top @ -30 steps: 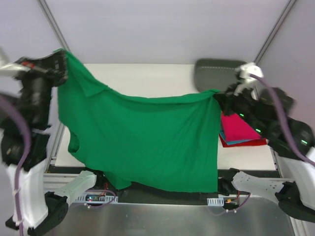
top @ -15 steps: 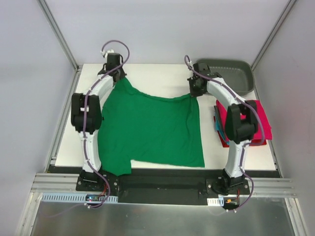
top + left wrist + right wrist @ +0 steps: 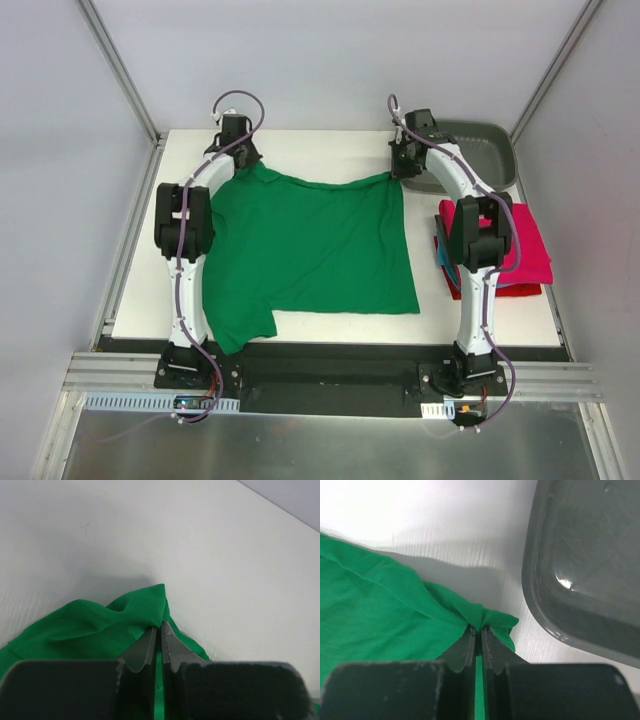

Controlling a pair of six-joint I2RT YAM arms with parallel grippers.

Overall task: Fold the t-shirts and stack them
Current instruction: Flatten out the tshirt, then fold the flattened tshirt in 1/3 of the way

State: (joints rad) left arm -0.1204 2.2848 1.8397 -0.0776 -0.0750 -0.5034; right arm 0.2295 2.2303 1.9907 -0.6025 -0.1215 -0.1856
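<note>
Green cloth covers part of the white counter [image 3: 300, 148]. A second ago the green shirt [image 3: 310, 250] was hanging in the air, stretched between the two raised arms. It now lies spread and nearly flat. Over the last half second it has also been dragged toward the far side, so its near hem sits well onto the counter instead of along the near edge. One sleeve [image 3: 240, 330] reaches close to that edge at the near left. The far edge sags in a shallow curve between the two held corners. I judge that the laying-out step is nearly done and the folding itself is not yet begun.

To the right, a stack of folded shirts [image 3: 525, 250] in crimson, teal and red lies apart from the green one, partly under the right arm. A grey tray [image 3: 490, 150] sits at the far right corner.

The left pincer [image 3: 240, 158] is at the far left of the shirt. In its wrist view the left pincer [image 3: 160, 632] is pressed together, with a bunched corner of green cloth pinched at its tips. The right pincer [image 3: 403, 172] is at the far right corner of the shirt, just beside the tray [image 3: 580, 565]. Its wrist view shows the right pincer [image 3: 480, 632] almost fully closed and gripping a gathered fold of the same cloth.
</note>
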